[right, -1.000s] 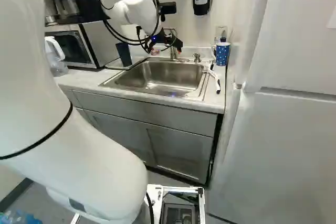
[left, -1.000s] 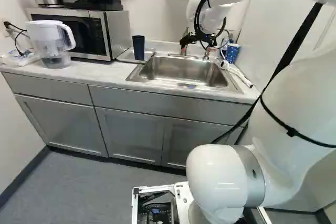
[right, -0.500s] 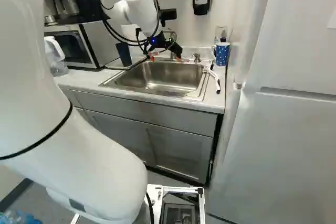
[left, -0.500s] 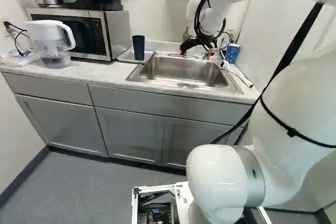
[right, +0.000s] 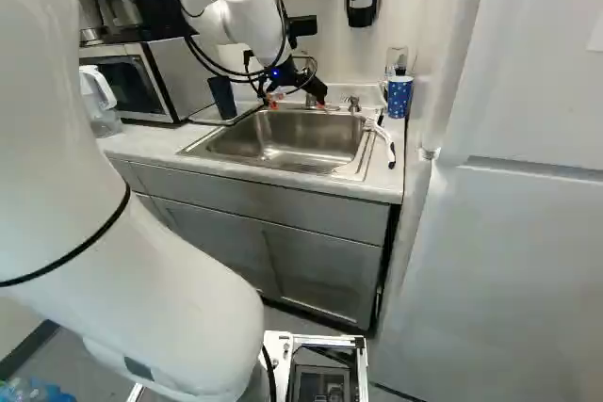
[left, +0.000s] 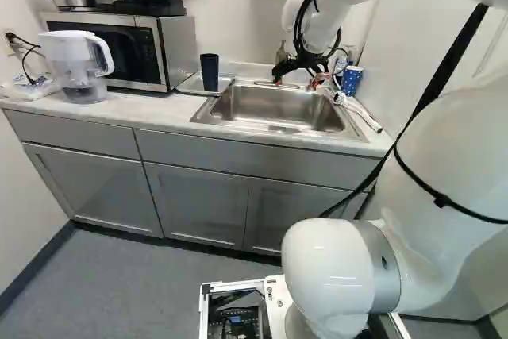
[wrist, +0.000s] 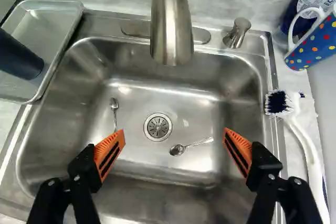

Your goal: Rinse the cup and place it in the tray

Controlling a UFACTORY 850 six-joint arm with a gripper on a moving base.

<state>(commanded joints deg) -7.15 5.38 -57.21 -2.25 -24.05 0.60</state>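
Observation:
My gripper (right: pixel 297 99) hangs over the back of the steel sink (right: pixel 203 150). In the wrist view the gripper (wrist: pixel 175 135) stands wide open above the basin, nothing between its orange pads. A dark blue cup (left: pixel 209 73) stands upright on the metal tray (left: pixel 189 86), left of the sink in the left base view; the wrist view shows this cup (wrist: pixel 20 59) and the tray (wrist: pixel 55 30) too. On the counter at the sink's other side is a blue mug with coloured dots (wrist: pixel 316 43), its white handle (wrist: pixel 294 30) turned towards the faucet (wrist: pixel 171 30).
Two spoons (wrist: pixel 114 109) (wrist: pixel 178 149) lie in the basin near the drain (wrist: pixel 157 127). A white brush (wrist: pixel 302 129) lies beside the sink, near the mug. The microwave (left: pixel 119 49) and a water pitcher (left: pixel 79 65) stand beyond the tray.
Over the first half second the gripper turned and dipped slightly above the back of the sink. Since then it has barely moved. The base, cup and mug have stayed in place.

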